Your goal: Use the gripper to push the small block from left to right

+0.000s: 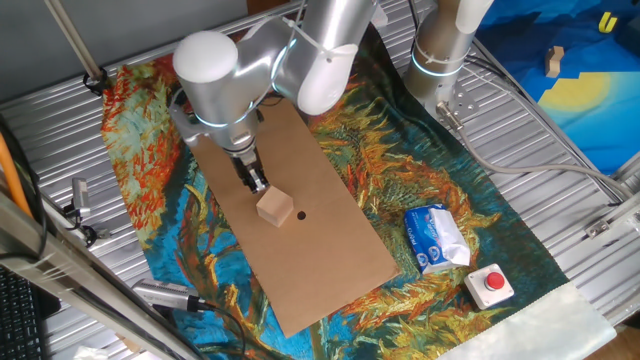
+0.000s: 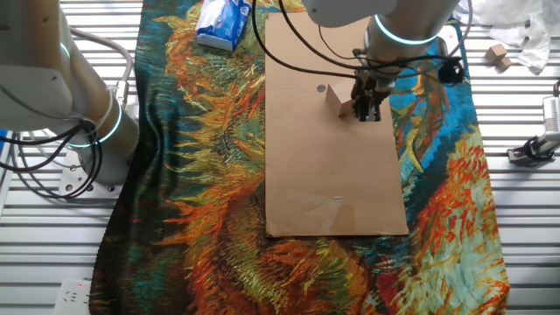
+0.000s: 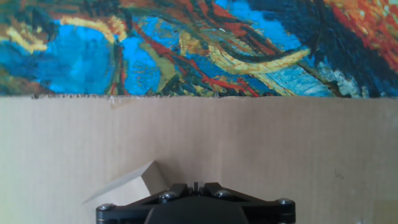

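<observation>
The small block (image 1: 274,206), a light-tan wooden cube, sits on the brown board (image 1: 320,250) near a small dark dot. My gripper (image 1: 255,182), narrow black fingers held together and shut, is held tip-down above the board near the block's left face. In the other fixed view the gripper (image 2: 367,107) is beside the block (image 2: 339,102). In the hand view the block (image 3: 134,183) shows at lower left, next to the shut gripper (image 3: 196,186) at the bottom edge.
The board lies on a colourful painted cloth (image 1: 160,160). A blue-white packet (image 1: 436,238) and a red-button box (image 1: 490,285) lie to the right. The upright base of my arm (image 1: 445,50) stands at the back. A small wooden piece (image 1: 555,60) lies on blue.
</observation>
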You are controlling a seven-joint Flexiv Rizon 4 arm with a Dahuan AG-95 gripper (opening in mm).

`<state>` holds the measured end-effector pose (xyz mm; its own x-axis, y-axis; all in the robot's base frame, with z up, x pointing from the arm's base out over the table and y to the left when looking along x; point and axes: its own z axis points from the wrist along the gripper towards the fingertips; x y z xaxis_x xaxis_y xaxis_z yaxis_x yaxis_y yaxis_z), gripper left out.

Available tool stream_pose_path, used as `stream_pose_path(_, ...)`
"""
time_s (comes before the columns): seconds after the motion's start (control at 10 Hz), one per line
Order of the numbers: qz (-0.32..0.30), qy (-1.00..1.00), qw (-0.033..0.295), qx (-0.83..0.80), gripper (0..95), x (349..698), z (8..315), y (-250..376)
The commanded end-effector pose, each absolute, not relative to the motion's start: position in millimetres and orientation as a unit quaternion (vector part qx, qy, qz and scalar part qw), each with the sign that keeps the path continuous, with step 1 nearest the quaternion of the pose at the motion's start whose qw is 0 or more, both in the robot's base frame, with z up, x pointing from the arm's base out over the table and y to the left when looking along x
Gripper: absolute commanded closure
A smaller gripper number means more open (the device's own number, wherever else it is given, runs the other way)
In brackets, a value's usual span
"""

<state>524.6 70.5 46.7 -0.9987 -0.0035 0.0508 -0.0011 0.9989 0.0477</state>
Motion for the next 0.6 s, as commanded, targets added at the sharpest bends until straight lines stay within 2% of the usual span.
stream_pose_path(0.1, -0.027, -0.999, 0.023, -0.021, 95.0, 523.3, 44.8, 76.0)
stream_pose_path(0.6, -0.025, -0.999, 0.018, -0.045, 95.0, 518.9, 39.8, 96.8)
